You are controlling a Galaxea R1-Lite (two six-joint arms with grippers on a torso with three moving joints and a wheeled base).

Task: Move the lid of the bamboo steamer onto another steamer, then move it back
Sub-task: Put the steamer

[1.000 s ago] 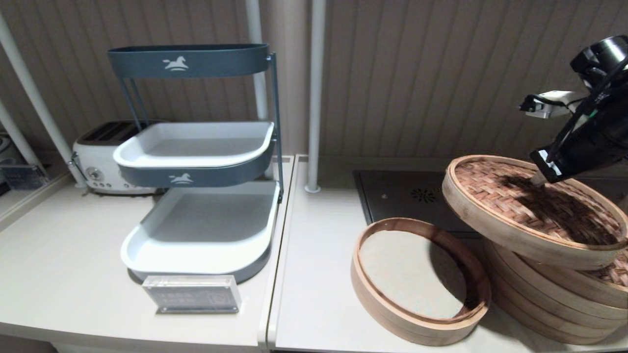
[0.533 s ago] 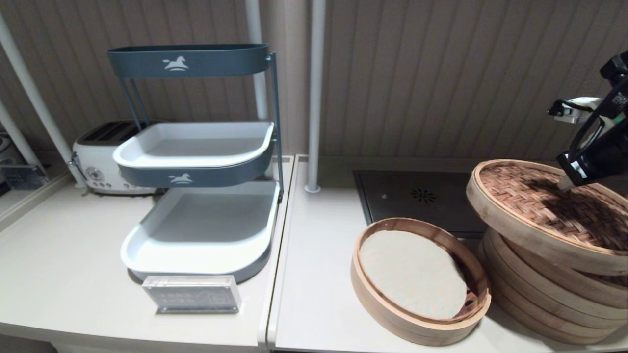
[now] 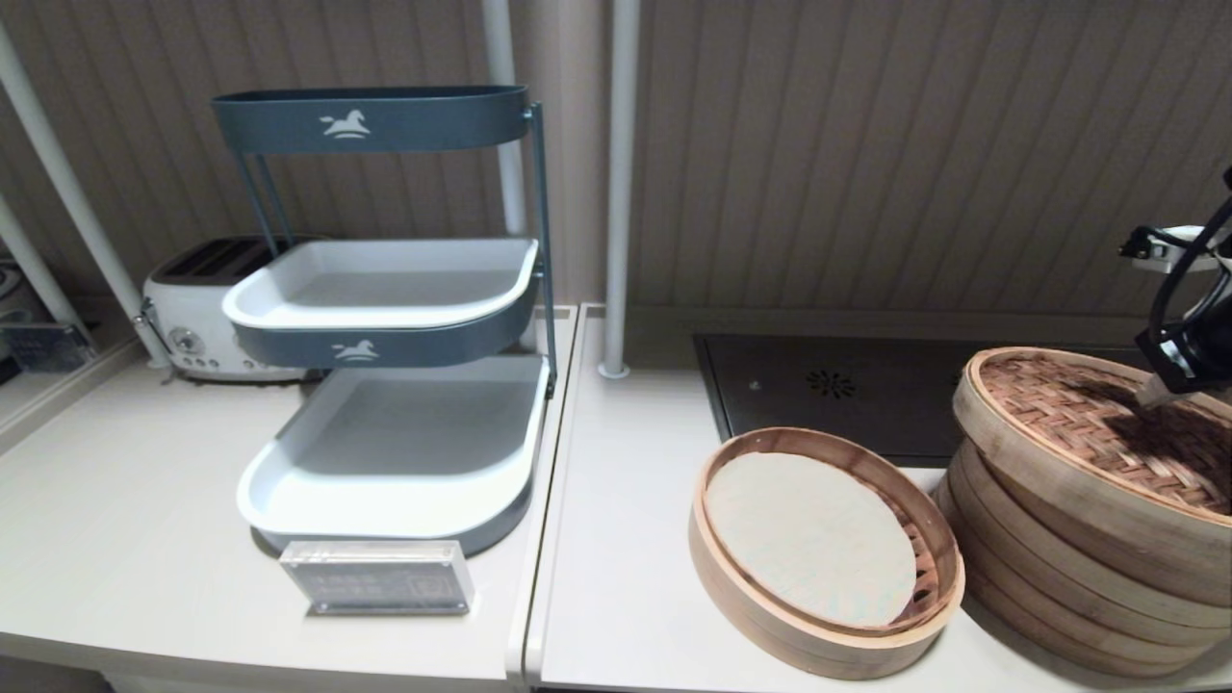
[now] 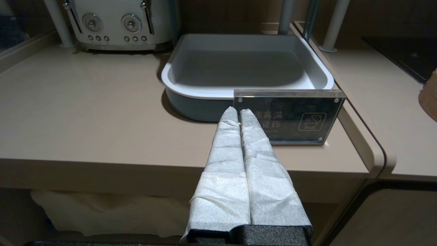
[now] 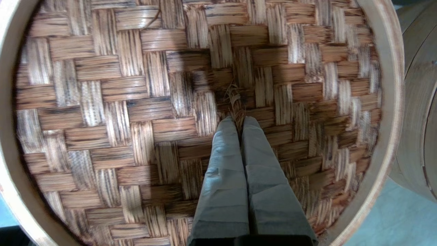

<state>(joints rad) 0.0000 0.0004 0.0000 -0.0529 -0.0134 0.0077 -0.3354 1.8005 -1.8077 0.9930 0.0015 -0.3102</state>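
the right gripper (image 5: 239,119) was pinched tight on the small dark centre loop (image 5: 235,99) of the bamboo steamer lid (image 3: 1088,438), its two wrapped fingers (image 5: 225,164) pressed together with the loop's fibres caught between their tips. in the right wrist view the woven reddish-brown top spread out all round the claw, the loop just past the fingertips toward 12 o'clock and the pale rim (image 5: 389,102) curving at the edges. in the head view the lid was at the far right, tilted, its 9 o'clock edge low over the taller steamer (image 3: 1059,597) of stacked pale rings, with the gripper (image 3: 1155,390) above the lid's middle. whether the lid rested fully on that stack could not be told. the low single-tier basket (image 3: 770,616) with its pale round liner (image 3: 808,539) sat just beside the stack at its 9 o'clock, uncovered. the left gripper (image 4: 238,114) hung low before the counter edge, fingers closed on nothing, pointing toward an acrylic sign (image 4: 290,116) and a grey tray (image 4: 245,65).
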